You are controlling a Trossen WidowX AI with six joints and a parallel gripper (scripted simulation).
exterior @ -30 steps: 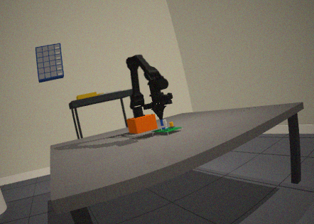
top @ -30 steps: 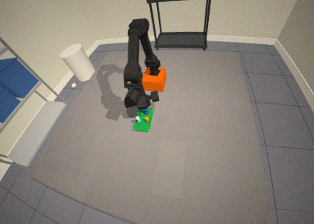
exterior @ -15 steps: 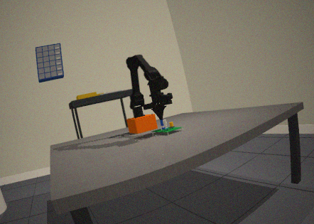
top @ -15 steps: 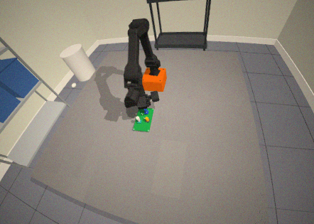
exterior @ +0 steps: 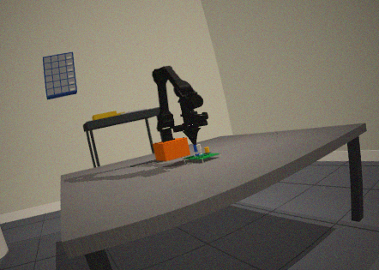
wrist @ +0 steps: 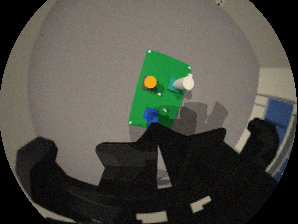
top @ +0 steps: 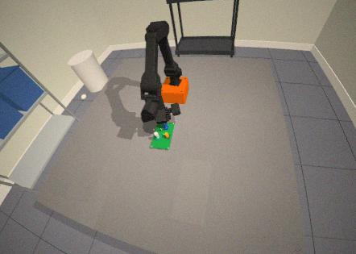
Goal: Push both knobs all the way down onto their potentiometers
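The green board stands on short legs. A blue knob is at its end nearest the arm. A white knob stands tall over a teal potentiometer. An orange knob stands beside it. My gripper is shut and empty, pointing down, its tips at the top of the blue knob. Whether they touch is too small to tell. The tips partly hide the blue knob in the wrist view; the gap beneath it cannot be judged.
An orange box sits on the table by the arm's base, close behind the board. A white cylinder, a shelf with blue bins and a black cart stand farther off.
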